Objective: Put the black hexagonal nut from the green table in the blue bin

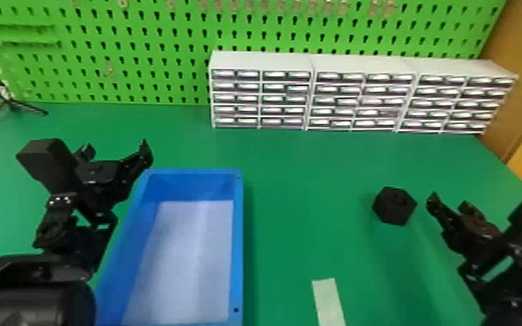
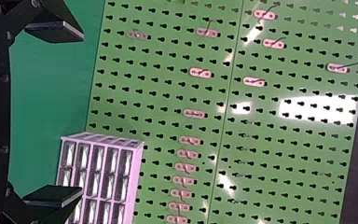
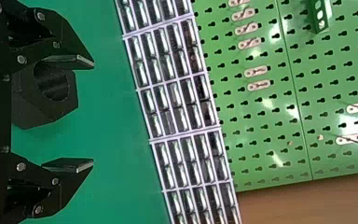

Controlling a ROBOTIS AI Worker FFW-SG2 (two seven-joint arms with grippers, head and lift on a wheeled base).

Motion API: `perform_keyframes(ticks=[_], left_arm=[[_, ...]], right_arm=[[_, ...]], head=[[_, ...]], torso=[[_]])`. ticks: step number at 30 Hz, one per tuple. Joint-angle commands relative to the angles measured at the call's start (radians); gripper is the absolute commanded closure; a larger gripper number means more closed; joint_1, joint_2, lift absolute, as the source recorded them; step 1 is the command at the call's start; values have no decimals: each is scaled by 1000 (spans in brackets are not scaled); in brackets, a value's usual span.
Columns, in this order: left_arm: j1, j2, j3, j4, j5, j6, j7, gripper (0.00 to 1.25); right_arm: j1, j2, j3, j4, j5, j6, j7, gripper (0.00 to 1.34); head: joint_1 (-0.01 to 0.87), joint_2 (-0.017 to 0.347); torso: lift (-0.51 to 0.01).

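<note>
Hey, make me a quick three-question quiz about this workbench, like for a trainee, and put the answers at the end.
1. True or false: the right gripper stands open.
2. Seen in the head view, where is the black hexagonal nut relative to the blue bin? A: to its left. B: to its right. C: inside it.
3. Fill in: the white drawer units stand in front of a green ____.

Key: 1. true; 2. B; 3. pegboard

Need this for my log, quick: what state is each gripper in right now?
Left gripper: open, holding nothing.
Right gripper: open, holding nothing; the black hexagonal nut rests on the green table.
</note>
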Motion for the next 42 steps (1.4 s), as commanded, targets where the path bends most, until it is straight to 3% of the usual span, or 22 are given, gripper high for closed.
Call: perform_keyframes(ticks=[1, 23, 31, 42], left_arm=[[0, 0, 0, 0, -1, 0, 0, 128], [2, 0, 0, 0, 1, 0, 0, 130], [2, 0, 2, 0, 1, 0, 0, 130], [3, 0, 2, -2, 1, 0, 0, 130]], right_arm=[[0, 0, 0, 0, 0, 0, 0, 515], [0, -3, 3, -12, 5, 21, 0, 515], [12, -3, -3, -110, 68, 150, 0, 513], [7, 0, -24, -308, 146, 497, 0, 515]], head=[[692, 8], [692, 8], [692, 8], [692, 8]], torso=[[-97], [-97], [-97], [-97]])
